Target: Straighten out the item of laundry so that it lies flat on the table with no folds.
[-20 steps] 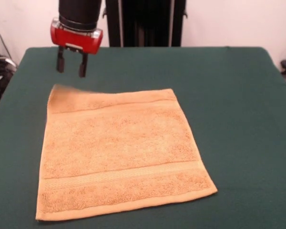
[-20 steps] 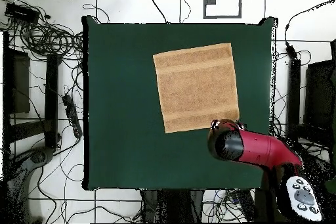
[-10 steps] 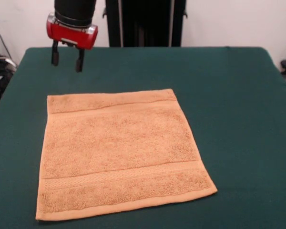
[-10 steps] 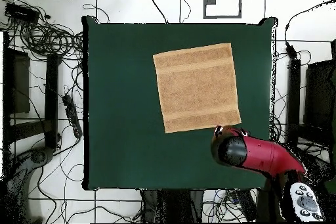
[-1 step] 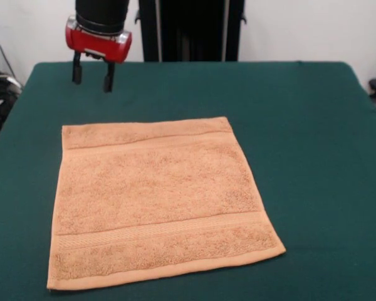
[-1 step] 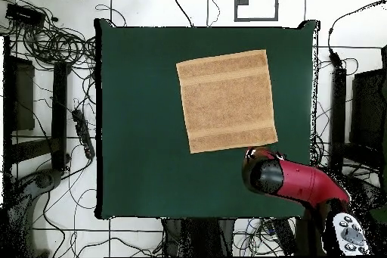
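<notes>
The item of laundry is an orange-tan towel (image 5: 156,199) (image 6: 226,100), spread flat on the dark green table (image 5: 307,144) (image 6: 143,119) with a band stripe near its far and near edges. No fold shows on it. My gripper (image 5: 93,74) hangs open and empty above the table, just beyond the towel's far left corner in the front view. Seen from overhead, the red arm (image 6: 298,183) covers the gripper, just off the towel's lower right corner.
Cables (image 6: 53,43) and dark equipment (image 6: 23,92) lie on the floor around the table. The black pedestal (image 5: 191,30) stands behind the table's far edge.
A second ago the towel's far left corner was still settling under the gripper; now it lies flat. The gripper has drawn back a little from the towel.
</notes>
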Action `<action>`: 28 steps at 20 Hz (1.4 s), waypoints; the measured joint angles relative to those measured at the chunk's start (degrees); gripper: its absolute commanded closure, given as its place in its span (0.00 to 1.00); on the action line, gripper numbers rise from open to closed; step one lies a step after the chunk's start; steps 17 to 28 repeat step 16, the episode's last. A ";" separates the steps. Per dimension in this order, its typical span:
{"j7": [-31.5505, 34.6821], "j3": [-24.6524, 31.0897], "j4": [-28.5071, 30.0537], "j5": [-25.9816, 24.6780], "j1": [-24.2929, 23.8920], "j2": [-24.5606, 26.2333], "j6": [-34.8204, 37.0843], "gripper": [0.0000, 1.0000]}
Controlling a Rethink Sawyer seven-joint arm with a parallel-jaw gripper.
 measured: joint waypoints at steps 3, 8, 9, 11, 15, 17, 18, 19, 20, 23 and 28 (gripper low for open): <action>0.00 0.02 0.01 0.08 0.09 -0.11 0.00 0.00; 0.00 0.27 0.05 0.51 0.17 -0.67 0.00 0.00; 0.00 0.33 0.08 0.57 0.17 -0.90 0.00 0.00; 0.00 0.39 0.16 0.61 0.17 -1.38 0.00 0.00; 0.00 0.45 0.21 0.75 0.17 -1.77 0.00 0.00; 0.00 0.47 0.27 0.74 0.17 -1.75 0.00 0.00; 0.00 0.47 0.27 0.74 0.17 -1.75 0.00 0.00; 0.00 0.47 0.27 0.74 0.17 -1.75 0.00 0.00; 0.00 0.47 0.27 0.74 0.17 -1.75 0.00 0.00; 0.00 0.47 0.27 0.74 0.17 -1.75 0.00 0.00; 0.00 0.47 0.27 0.74 0.17 -1.75 0.00 0.00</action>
